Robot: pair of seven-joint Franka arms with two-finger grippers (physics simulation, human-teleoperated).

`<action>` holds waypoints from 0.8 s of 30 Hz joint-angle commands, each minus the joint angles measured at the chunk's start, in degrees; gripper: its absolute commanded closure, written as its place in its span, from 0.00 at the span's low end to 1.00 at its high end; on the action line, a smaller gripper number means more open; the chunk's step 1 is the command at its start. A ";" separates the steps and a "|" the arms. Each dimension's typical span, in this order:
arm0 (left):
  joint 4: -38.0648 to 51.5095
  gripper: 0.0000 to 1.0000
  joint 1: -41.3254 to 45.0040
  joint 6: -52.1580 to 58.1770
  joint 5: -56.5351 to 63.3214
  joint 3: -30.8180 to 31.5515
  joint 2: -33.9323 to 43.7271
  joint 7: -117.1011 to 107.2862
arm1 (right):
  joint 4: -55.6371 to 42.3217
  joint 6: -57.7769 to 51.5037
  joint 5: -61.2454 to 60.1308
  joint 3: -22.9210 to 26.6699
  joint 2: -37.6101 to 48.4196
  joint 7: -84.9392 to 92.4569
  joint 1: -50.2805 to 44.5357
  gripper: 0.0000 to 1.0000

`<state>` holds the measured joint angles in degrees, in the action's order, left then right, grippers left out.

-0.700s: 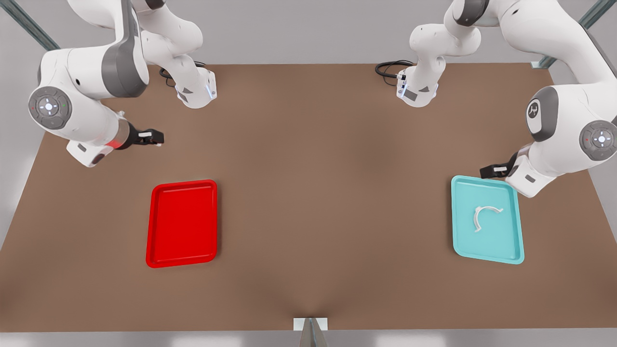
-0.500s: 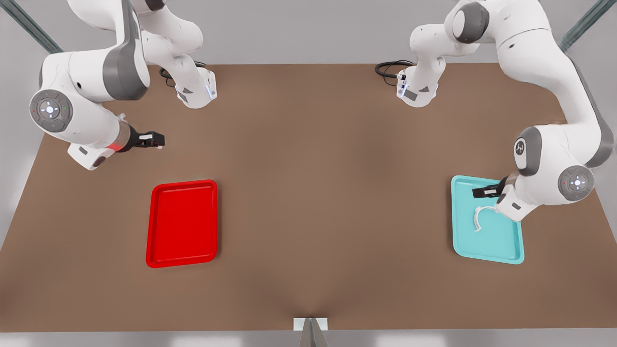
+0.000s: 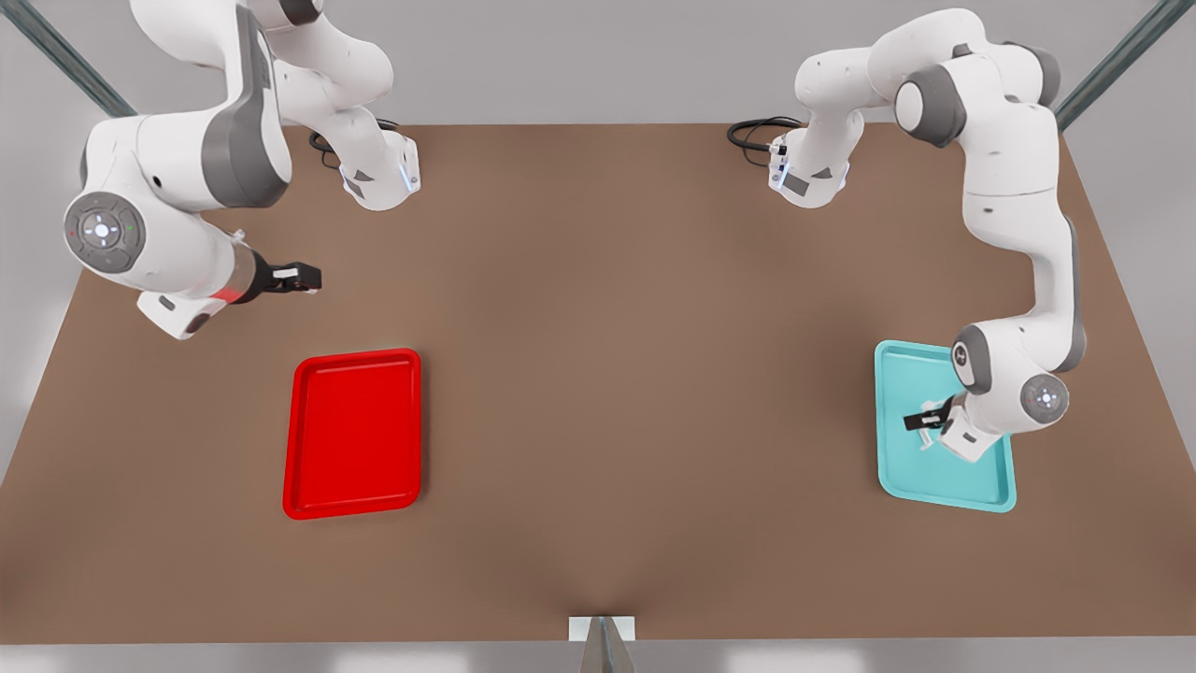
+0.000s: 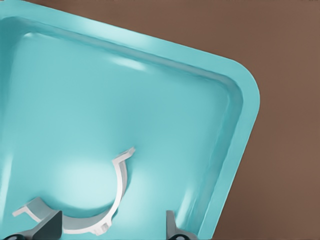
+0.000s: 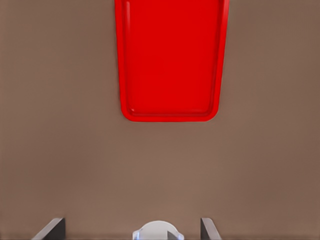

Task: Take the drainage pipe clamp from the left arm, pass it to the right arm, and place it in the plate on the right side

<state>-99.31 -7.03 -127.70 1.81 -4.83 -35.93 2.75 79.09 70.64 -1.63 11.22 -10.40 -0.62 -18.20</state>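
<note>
Your left tool (image 3: 920, 422) is low over the teal tray (image 3: 981, 491) on the front view's right, fingers spread wide and gripping nothing, with the drainage pipe clamp (image 4: 112, 200) lying flat on the tray floor between them; settle straight down so the pads straddle the thin arc near its middle, and close only once both sit below its top edge. Your right tool (image 3: 301, 278) waits open and empty above the table (image 3: 598, 327) short of the plate (image 3: 353, 432). The arm covers most of the clamp in the front view, and the left wrist view cuts off the fingertips, so contact cannot be judged.
</note>
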 commanded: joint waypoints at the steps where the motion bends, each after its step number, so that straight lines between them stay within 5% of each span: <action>1: -0.36 0.00 -0.27 -6.95 -2.25 0.00 -0.10 12.36 | 0.10 -0.24 -0.39 -0.06 -0.06 0.44 -0.43 0.00; 12: -1.41 0.00 -1.50 -7.13 -5.24 0.00 -3.44 17.90 | -0.17 0.11 -0.92 -0.41 -1.03 -0.09 -2.01 0.00; 13: -1.41 0.03 -1.59 -7.13 -5.24 0.00 -3.53 17.90 | 0.01 0.20 -1.01 -0.41 -1.12 -0.17 -2.10 0.00; 15: -1.41 0.29 -1.76 -7.04 -5.24 0.00 -3.44 17.90 | 0.36 0.11 -1.10 -0.41 -1.12 -0.17 -2.19 0.00; 24: -1.41 0.58 -1.67 -6.60 -5.24 0.00 -3.36 17.81 | 1.77 0.11 -2.33 -0.32 -1.12 -0.17 -2.01 0.00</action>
<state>-100.75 -8.74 -134.30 -3.45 -4.85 -39.42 15.84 80.82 70.75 -3.60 10.84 -11.58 -0.65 -20.23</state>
